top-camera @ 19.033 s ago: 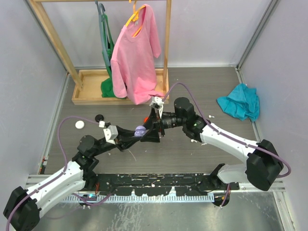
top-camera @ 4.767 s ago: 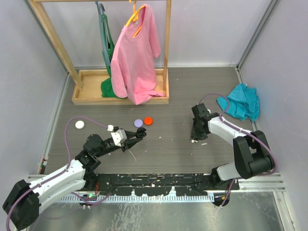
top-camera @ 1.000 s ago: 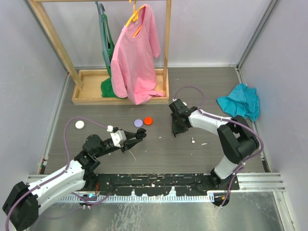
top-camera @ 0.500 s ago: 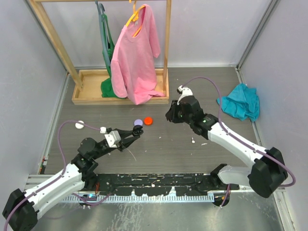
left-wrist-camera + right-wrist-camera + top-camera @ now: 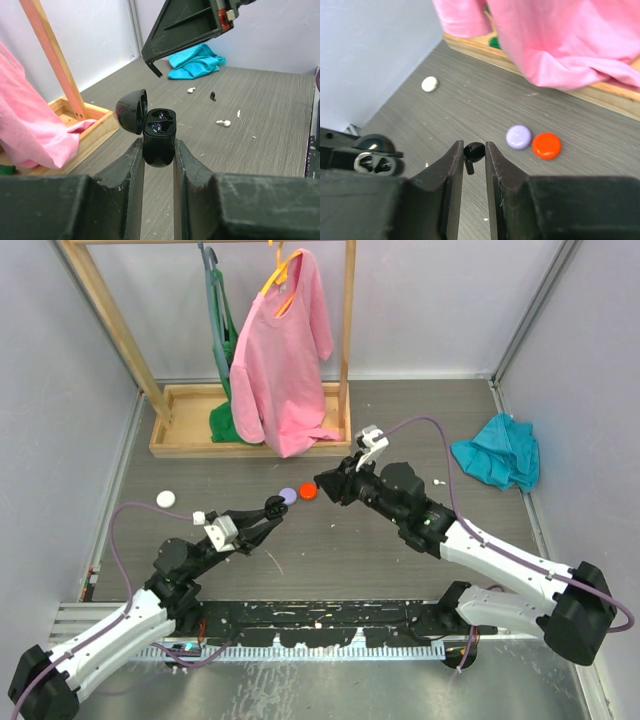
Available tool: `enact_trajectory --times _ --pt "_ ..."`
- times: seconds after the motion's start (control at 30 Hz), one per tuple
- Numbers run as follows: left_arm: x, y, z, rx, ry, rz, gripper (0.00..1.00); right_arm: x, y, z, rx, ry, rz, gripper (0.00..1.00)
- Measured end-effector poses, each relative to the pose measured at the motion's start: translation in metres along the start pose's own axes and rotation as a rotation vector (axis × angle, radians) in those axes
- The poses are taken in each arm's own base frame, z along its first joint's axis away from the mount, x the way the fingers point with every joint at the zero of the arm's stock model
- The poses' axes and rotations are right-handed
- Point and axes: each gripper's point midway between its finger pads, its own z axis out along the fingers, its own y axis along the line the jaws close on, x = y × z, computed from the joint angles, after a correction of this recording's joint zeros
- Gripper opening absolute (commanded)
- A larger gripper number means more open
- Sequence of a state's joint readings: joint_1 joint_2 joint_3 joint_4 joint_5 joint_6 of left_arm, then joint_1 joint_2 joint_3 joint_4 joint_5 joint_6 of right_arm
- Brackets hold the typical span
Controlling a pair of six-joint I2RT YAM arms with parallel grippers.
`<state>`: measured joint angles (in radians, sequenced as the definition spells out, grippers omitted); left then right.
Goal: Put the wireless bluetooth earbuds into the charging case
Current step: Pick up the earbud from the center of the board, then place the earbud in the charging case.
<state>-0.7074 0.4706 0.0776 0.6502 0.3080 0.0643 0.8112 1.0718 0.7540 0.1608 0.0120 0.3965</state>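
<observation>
Raised, right end effector [image 5: 474, 146] pinches glossy black earbud [image 5: 474, 151]; left end effector [image 5: 159, 150] clamps case [image 5: 160, 131].

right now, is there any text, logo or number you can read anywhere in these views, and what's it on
No readable text in any view.
black charging case in the left hand: no marking shows.
black earbud in the right hand: none.
lilac round case, red round case, white round case: plain tops.
pink shirt: no print shows.
red and white spot on the arm above, left wrist view: too small to read.
</observation>
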Motion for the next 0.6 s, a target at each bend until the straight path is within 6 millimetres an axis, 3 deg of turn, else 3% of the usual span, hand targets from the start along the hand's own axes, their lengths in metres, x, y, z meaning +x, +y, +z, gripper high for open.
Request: enact_trajectory --times 0.33,0.6 --pt "-0.007 0.003 -0.001 -0.020 -0.032 0.009 0.00 -0.015 0.066 -0.015 -0.259 -0.179 -0.080 0.23" --pt "-0.009 0.003 -0.001 -0.019 -0.040 0.008 0.00 -0.011 0.106 -0.024 -0.406 -0.271 -0.134 0.22"
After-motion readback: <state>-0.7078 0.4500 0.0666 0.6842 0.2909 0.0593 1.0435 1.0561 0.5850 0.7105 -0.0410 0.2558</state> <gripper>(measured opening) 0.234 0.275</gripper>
